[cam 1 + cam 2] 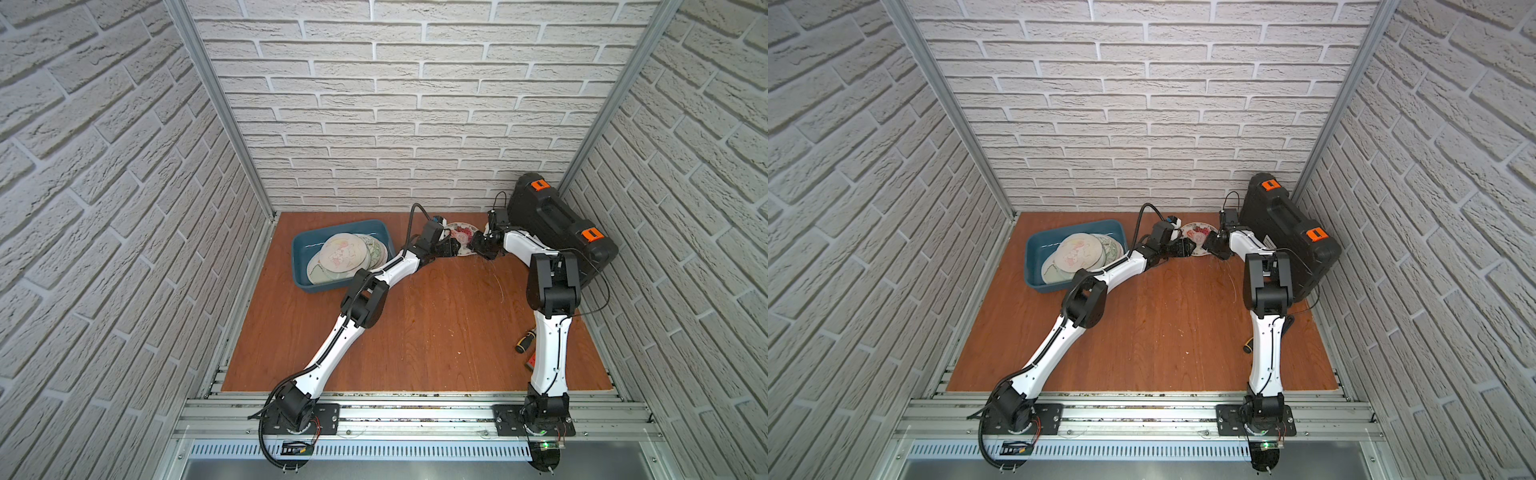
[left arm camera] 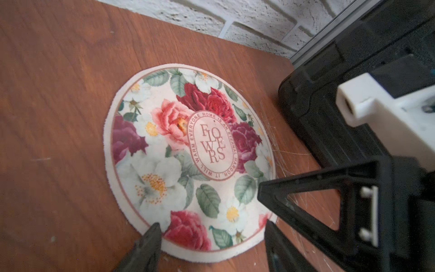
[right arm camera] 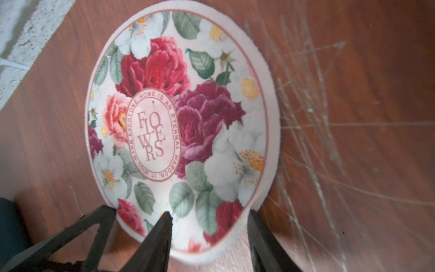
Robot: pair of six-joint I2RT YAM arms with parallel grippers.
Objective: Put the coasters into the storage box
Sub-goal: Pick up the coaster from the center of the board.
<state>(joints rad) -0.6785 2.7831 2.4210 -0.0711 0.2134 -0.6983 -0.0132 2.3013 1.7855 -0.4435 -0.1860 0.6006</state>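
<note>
Count: one rose coaster (image 1: 462, 232) loose on the desk (image 1: 415, 324). It lies flat at the back near the wall, just beside the one black case (image 1: 557, 224). More coasters (image 1: 345, 253) are piled in the one storage box (image 1: 300, 266), back left. At least three, overlapped, can't split the pile further. One screwdriver (image 1: 524, 341) near the desk's right edge.

Both grippers are at the rose coaster, from opposite sides.
- Left gripper (image 2: 211, 227): jaws spread, tips straddling the coaster's rim.
- Right gripper (image 3: 209, 214): jaws spread, one tip over the print, the other at the rim where the edge curls up.

Neither is pinching.
</note>
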